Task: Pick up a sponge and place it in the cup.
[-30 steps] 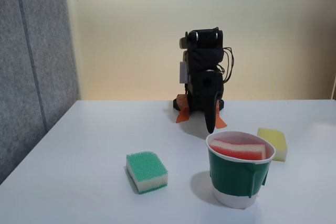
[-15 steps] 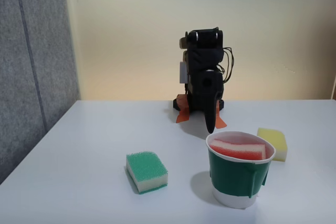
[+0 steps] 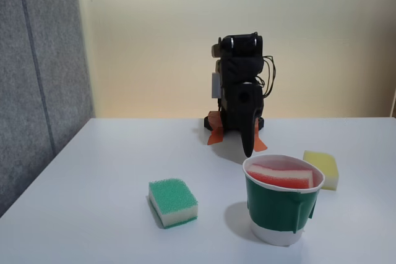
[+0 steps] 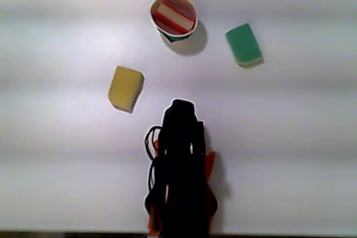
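Observation:
The red-topped sponge [image 3: 281,177] lies on its side inside the cup [image 3: 281,213], its red and white layers showing above the rim. From the other view, which looks down, the sponge [image 4: 174,16] spans the mouth of the cup [image 4: 166,37]. The black arm is folded back at its base behind the cup. My gripper [image 3: 248,148] points down at the table, apart from the cup, its jaws together and holding nothing. In the other view the gripper [image 4: 179,105] is the black tip nearest the cup.
A green-topped sponge [image 3: 173,201] lies left of the cup and a yellow sponge [image 3: 323,166] behind it on the right, both on the white table [image 3: 124,165]. A grey panel [image 3: 37,78] stands along the table's left side.

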`<state>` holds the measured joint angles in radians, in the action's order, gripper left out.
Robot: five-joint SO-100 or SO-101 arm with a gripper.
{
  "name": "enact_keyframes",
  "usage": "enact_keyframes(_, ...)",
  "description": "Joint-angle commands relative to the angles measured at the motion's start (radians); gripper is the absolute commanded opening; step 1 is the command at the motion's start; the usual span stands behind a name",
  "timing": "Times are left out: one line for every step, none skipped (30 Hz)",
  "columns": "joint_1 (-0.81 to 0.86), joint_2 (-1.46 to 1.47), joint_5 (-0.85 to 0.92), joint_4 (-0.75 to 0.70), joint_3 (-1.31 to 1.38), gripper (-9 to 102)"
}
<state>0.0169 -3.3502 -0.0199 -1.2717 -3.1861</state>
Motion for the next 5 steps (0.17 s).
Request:
enact_keyframes(0.011,-0.015,-0.006,-0.017,-0.048,0)
enact_keyframes(0.011,-0.015,-0.006,-0.017,-0.048,0)
enact_keyframes(0.011,-0.015,-0.006,-0.017,-0.048,0)
enact_keyframes(0.011,-0.015,-0.006,-0.017,-0.048,0)
enact_keyframes(0.011,-0.015,-0.006,-0.017,-0.048,0)
